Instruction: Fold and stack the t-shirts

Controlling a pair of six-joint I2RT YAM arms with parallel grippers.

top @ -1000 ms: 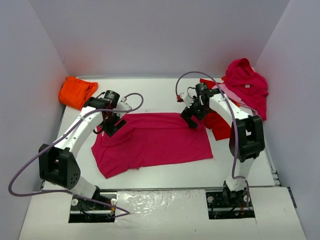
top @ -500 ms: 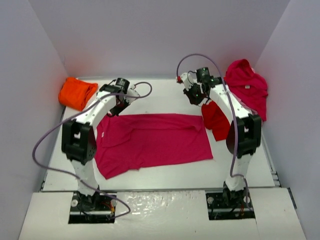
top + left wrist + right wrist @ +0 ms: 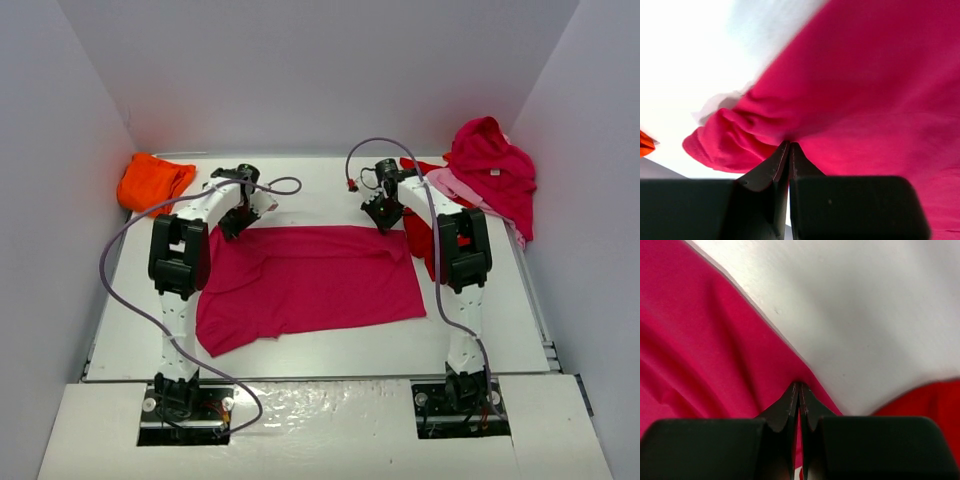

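A: What do we find on the white table?
B: We find a magenta t-shirt spread flat at centre, an orange t-shirt bunched far left, and a red t-shirt beside a crimson heap far right.

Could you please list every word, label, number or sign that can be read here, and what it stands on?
No text can be read in any view.
The small white neck tag on the crumpled crimson cloth t-shirt at the far right: too small to read.
A pale patch, perhaps a tag, beside the spread magenta cloth t-shirt: blurred, unreadable.
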